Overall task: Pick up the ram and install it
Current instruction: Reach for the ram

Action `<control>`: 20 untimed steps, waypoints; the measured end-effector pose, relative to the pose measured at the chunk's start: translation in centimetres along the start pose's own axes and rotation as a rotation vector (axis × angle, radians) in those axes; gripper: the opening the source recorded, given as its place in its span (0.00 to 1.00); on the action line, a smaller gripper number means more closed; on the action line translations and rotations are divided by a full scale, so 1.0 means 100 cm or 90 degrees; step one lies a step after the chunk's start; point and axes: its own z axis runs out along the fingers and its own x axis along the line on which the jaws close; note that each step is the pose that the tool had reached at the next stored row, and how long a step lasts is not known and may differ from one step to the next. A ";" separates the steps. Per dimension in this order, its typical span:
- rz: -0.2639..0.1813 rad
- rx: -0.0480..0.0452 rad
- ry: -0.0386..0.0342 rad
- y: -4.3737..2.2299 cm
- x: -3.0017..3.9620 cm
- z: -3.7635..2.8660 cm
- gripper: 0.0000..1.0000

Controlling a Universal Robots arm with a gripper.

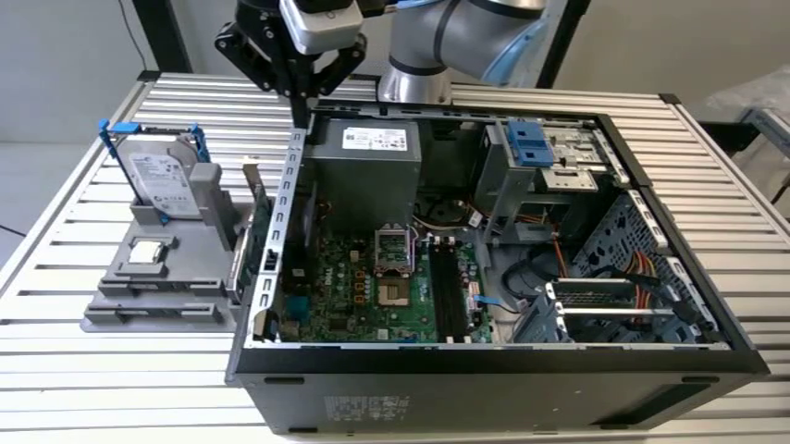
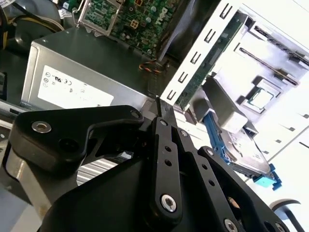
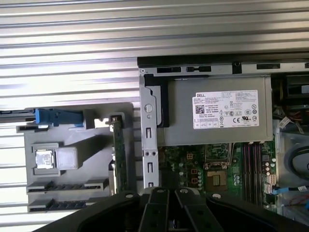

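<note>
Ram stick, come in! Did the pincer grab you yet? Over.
Pincer shut, empty, up over the case wall. Ram on edge in gray holder, not grabbed. Nothing on top of it.

Wrist views downward, sharing the ram (image 2: 208, 63) (image 3: 119, 154)

In the first wrist view the pincer (image 3: 172, 194) partly hides the ram (image 3: 119, 154).
</note>
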 end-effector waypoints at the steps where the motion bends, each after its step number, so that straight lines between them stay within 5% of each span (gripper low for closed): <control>1: 0.000 0.0000 0.0000 -0.0001 0.0019 0.0000 0.00; 20: 0.000 0.0000 0.0000 -0.0033 0.0464 -0.0005 0.00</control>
